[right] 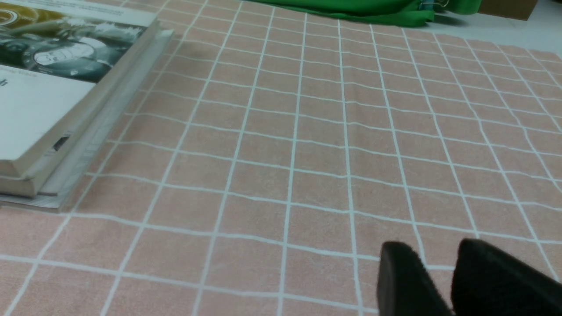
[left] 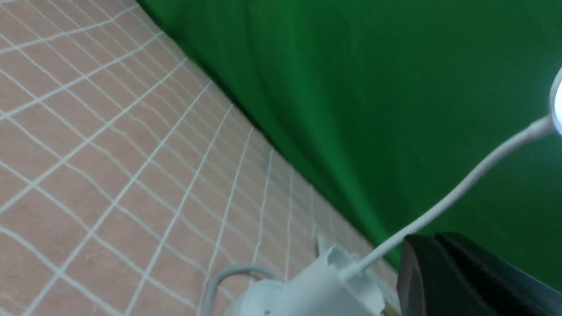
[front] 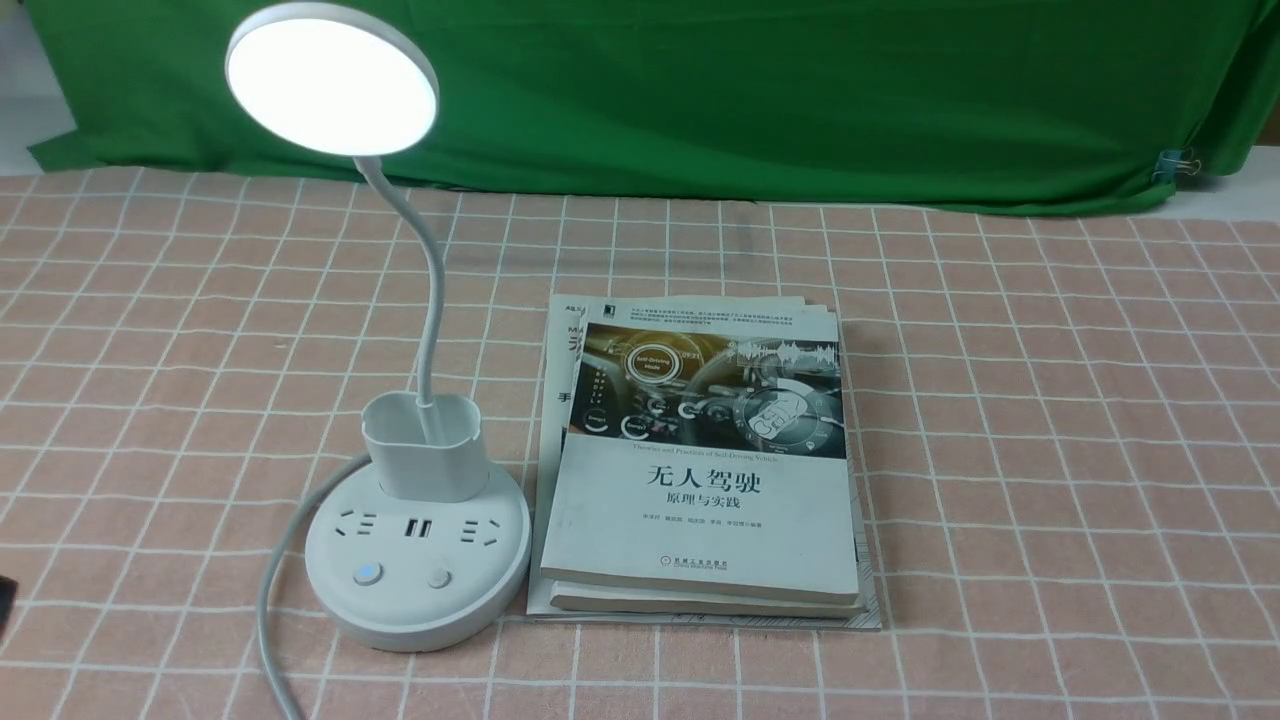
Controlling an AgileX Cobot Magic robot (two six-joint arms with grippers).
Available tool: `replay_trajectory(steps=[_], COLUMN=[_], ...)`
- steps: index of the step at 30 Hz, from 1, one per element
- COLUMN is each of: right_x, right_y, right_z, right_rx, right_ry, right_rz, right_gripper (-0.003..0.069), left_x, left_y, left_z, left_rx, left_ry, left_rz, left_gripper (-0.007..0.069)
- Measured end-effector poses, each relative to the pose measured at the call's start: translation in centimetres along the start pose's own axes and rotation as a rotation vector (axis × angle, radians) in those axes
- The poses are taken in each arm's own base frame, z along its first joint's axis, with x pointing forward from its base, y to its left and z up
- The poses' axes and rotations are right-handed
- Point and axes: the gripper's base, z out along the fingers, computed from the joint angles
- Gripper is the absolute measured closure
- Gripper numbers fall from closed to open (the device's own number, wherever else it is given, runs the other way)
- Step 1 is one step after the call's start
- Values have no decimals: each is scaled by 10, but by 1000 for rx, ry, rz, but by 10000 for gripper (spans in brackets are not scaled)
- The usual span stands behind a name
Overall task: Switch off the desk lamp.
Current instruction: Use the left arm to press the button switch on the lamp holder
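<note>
The white desk lamp stands front left on the checked cloth. Its round head is lit. A thin neck rises from the cup-like holder. The round base carries sockets and two buttons: the left one glows blue, the right one is plain. My left gripper is well to the left of the lamp, apart from it, with its jaws together and empty. My right gripper hovers low over bare cloth, right of the books, with a narrow gap between its fingers and nothing in it.
A stack of books lies right beside the lamp base, and its edge shows in the right wrist view. The lamp's grey cord runs off the front edge. A green backdrop closes off the far side.
</note>
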Motion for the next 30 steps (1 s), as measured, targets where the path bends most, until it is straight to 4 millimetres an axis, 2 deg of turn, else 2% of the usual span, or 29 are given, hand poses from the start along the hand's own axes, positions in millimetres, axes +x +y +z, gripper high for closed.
replay_trajectory(steps=[8,10,12,13,15,16,17,19,21,23,27,30], right_x=[0,0,0,0,0,0,0,0,0,0,0,0], right_y=[0,0,0,0,0,0,0,0,0,0,0,0], right_z=[0,0,0,0,0,0,0,0,0,0,0,0], right_rx=[0,0,0,0,0,0,0,0,0,0,0,0], right_ry=[0,0,0,0,0,0,0,0,0,0,0,0], right_rz=[0,0,0,0,0,0,0,0,0,0,0,0], right_gripper=[419,419,419,419,419,419,419,419,419,419,419,419], left_x=[-6,-4,-9,-11,-23,-21,-26,-33,-32,-32,-10,14], left_y=[0,-3,-16,-18,-42,-41,-52,-61,-61,-59,-51,-55], left_z=[0,0,3,3,13,14,23,38,54,68,106,129], left_rx=[5,7,8,14,-14,-24,-61,-107,-169,-201,-232,-198], left_ry=[-64,-16,93,86,307,338,506,726,936,1030,1200,1332], left_rz=[-14,-14,8,12,125,127,220,347,408,442,496,553], left_gripper=[621,621,621,621,621,621,621,621,621,621,621,621])
